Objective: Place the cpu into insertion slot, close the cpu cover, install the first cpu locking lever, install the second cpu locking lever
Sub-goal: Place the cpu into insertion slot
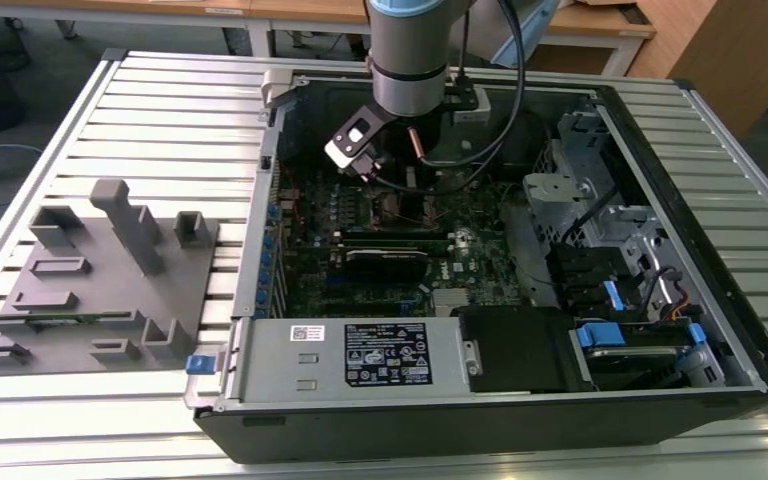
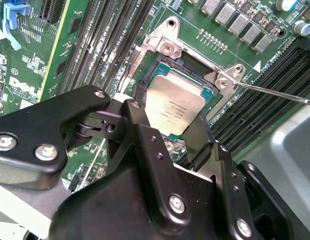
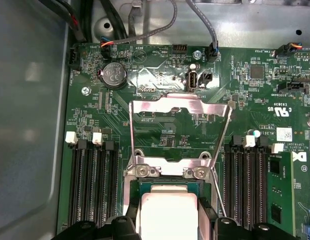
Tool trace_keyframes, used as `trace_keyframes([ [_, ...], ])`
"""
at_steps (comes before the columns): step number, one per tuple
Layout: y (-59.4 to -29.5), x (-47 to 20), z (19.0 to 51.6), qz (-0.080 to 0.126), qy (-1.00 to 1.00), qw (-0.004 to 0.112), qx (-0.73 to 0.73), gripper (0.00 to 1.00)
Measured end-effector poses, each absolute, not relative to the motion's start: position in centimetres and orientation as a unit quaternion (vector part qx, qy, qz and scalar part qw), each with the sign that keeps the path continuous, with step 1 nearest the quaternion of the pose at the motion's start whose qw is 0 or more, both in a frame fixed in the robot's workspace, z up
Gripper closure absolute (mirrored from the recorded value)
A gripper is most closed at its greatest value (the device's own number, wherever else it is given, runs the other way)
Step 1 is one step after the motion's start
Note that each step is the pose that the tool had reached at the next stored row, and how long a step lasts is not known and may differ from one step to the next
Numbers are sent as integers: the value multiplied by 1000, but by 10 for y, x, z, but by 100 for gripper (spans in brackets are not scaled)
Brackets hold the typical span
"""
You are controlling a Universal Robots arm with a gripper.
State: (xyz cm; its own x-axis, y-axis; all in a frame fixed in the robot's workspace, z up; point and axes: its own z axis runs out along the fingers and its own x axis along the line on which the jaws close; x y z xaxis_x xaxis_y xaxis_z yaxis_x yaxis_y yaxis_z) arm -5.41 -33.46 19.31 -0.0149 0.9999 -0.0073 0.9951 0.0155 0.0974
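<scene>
The cpu [image 2: 174, 102] is a small silver-topped square lying level over the insertion slot [image 2: 207, 92], whose teal rim shows around it. My gripper [image 2: 170, 117] straddles it, and the black fingers [image 2: 140, 107] press against two opposite edges. In the first wrist view the cpu [image 3: 167, 212] sits between the same fingers [image 3: 205, 217]. The cpu cover [image 3: 180, 106], a silver frame with a large window, stands swung up beyond the slot. A thin locking lever [image 2: 275, 93] sticks out free to one side. In the exterior view the gripper [image 1: 387, 170] hangs low inside the open computer case [image 1: 704, 330].
Memory slots [image 3: 92, 185] flank the socket on both sides. Cables [image 3: 145, 30] run along the case wall. A power supply [image 1: 357, 355] fills the case's near edge, with drive bays [image 1: 624, 300] at the exterior view's right. A grey fixture block [image 1: 91, 280] stands on the slatted table.
</scene>
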Motion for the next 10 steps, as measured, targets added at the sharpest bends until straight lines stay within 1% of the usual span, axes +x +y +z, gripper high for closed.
trace_keyframes([
  [10, -335, -54, 193, 32, 712, 37, 701, 46],
])
